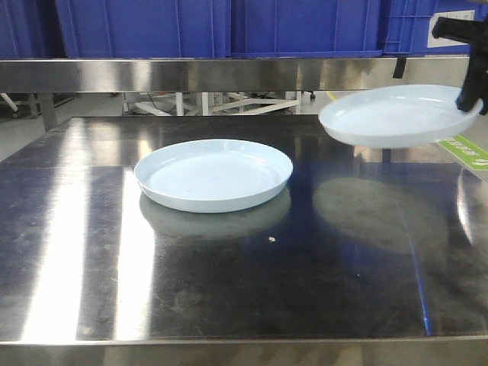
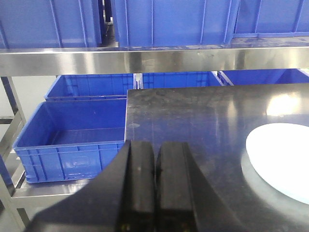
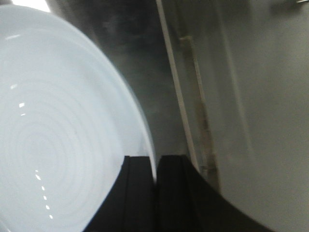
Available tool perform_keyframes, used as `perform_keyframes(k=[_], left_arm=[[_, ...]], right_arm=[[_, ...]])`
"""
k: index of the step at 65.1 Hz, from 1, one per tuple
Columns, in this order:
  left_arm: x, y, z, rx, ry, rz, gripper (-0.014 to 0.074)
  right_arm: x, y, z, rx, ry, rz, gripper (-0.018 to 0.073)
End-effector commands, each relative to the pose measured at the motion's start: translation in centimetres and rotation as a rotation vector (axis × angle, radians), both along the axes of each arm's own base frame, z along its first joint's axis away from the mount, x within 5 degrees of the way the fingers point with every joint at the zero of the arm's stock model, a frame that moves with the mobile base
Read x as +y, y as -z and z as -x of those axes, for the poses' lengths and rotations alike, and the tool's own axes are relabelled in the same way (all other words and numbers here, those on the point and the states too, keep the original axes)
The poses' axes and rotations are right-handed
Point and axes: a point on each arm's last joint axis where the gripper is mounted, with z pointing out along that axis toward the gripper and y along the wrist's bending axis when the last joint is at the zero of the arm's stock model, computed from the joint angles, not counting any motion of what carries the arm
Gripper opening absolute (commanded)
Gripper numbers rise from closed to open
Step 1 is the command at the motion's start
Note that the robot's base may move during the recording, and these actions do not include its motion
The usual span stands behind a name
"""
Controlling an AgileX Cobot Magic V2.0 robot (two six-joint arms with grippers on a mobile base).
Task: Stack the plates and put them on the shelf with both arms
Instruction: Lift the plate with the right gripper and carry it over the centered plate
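One pale blue-white plate rests on the steel table left of centre; it also shows at the right edge of the left wrist view. A second plate hangs in the air at the right, above the table, held by its right rim. My right gripper is shut on that rim; in the right wrist view the rim sits between the fingers and the plate fills the left. My left gripper is shut and empty, near the table's left edge, out of the front view.
A steel shelf rail runs across the back with blue crates above it. More blue crates stand on a lower rack left of the table. A green floor marking lies at the right.
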Motion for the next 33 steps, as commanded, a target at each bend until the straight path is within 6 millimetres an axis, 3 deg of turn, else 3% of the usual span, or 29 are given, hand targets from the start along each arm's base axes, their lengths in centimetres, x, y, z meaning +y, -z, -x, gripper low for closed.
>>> perform_keyframes(k=[1, 15, 33], left_arm=[[0.0, -1.7, -0.1, -0.109, -0.004, 0.017, 0.0083], [0.0, -1.7, -0.1, -0.109, -0.004, 0.017, 0.0083], [0.0, -1.7, -0.1, -0.109, -0.004, 0.017, 0.0083]], right_arm=[[1.0, -4.5, 0.8, -0.147, -0.02, -0.08, 0.0048], [4.5, -4.9, 0.8, -0.17, -0.115, -0.237, 0.0048], [10.7, -3.3, 1.1, -0.181, -0.219, -0.237, 0.0048]])
